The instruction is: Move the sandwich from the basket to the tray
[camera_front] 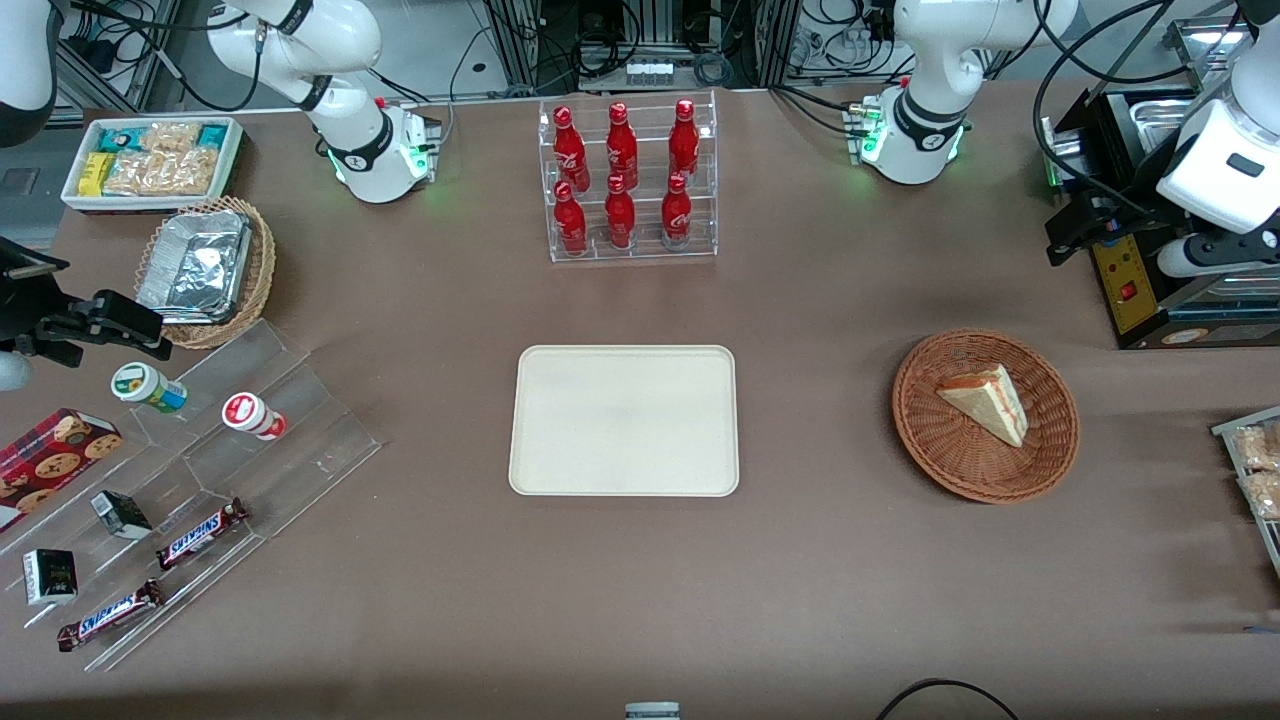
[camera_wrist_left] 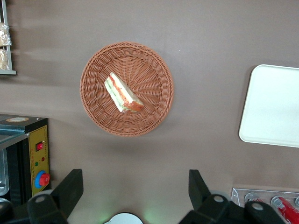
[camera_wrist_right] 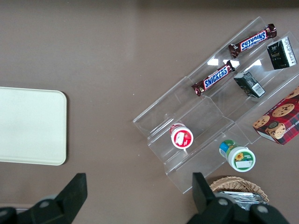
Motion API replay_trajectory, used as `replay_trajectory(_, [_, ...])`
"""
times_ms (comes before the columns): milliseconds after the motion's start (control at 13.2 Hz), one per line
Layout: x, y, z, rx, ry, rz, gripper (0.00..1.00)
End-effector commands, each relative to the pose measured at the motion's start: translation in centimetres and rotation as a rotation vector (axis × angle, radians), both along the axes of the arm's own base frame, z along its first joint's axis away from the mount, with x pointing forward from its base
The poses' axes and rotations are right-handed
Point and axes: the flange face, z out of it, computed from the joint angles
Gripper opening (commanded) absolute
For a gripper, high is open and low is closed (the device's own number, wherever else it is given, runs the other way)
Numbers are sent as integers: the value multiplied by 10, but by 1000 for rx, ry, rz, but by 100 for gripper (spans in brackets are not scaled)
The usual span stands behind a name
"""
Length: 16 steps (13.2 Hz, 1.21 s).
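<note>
The sandwich (camera_front: 985, 400), a pale bread wedge with red, orange and green filling along its edge, lies in the round reddish-brown wicker basket (camera_front: 915, 420). The cream tray (camera_front: 625, 420) lies flat and bare at the middle of the table, beside the basket toward the parked arm's end. My left gripper (camera_front: 1068, 240) hangs high, farther from the front camera than the basket, by a black device. In the left wrist view the gripper (camera_wrist_left: 134, 182) is open wide and holds nothing, well apart from the sandwich (camera_wrist_left: 122, 93), the basket (camera_wrist_left: 93, 107) and the tray (camera_wrist_left: 273, 105).
A black device with a yellow panel (camera_front: 1130, 285) stands close to the gripper. A clear rack of red bottles (camera_front: 630, 180) stands farther from the front camera than the tray. A stepped acrylic stand with snacks (camera_front: 200, 480), a tan foil-lined basket (camera_front: 205, 270) and a white snack bin (camera_front: 150, 160) lie toward the parked arm's end.
</note>
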Motion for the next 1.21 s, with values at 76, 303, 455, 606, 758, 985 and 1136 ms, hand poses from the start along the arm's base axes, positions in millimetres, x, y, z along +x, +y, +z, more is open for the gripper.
replay_trajectory(76, [-6, -6, 6, 14, -12, -6, 100])
replay_trajectory(303, [-5, -5, 4, 15, -7, -3, 100])
replay_trajectory(455, [-3, -2, 1, 17, 0, 20, 100])
replay_trajectory(606, [2, 7, -7, 18, 10, 38, 100])
replay_trajectory(758, [15, 17, -29, 27, 46, 94, 100])
replay_trajectory(985, [31, 38, -63, 48, 84, 265, 100])
replay_trajectory(1136, [36, 49, -100, 76, 79, 312, 100])
